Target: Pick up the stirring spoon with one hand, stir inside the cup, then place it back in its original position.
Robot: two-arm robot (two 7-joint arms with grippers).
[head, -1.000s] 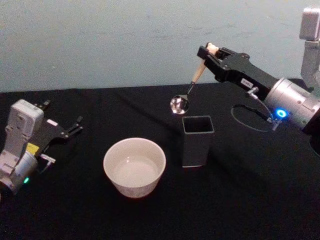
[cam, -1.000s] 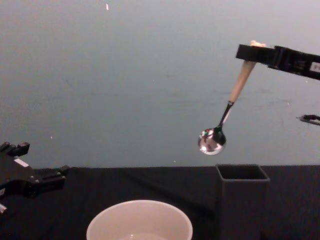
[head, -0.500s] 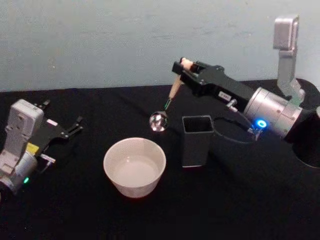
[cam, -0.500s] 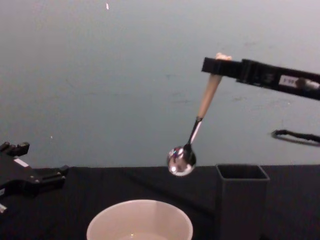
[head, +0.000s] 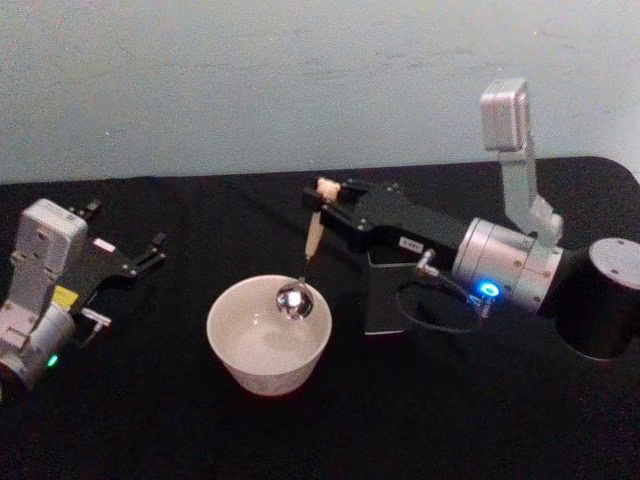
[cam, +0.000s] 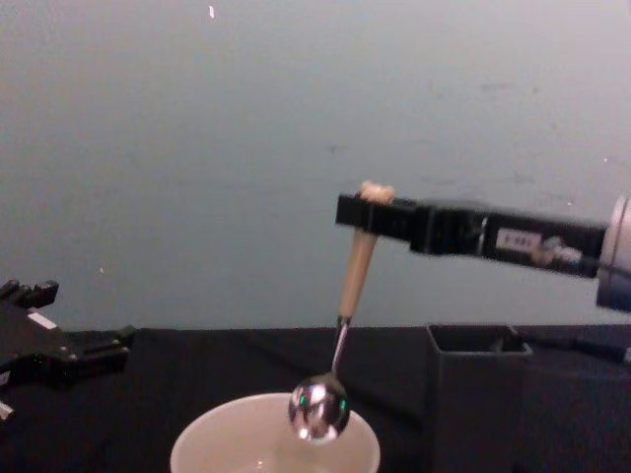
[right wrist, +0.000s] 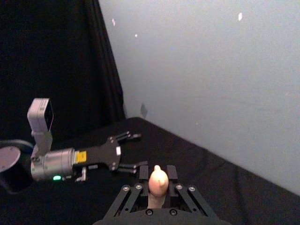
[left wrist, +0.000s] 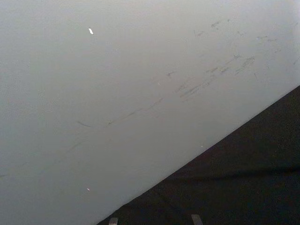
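Chest view: right end effector (closed) grips stirring spoon.

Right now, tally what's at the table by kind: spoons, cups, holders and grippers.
Spoons: 1, the stirring spoon
Cups: 1, the cup
Holders: 1, the dark grey holder
Grippers: 2, the left gripper, open, and the right gripper, shut on the spoon
Total: 5

One spoon, one cup, one holder (dark grey), two hands
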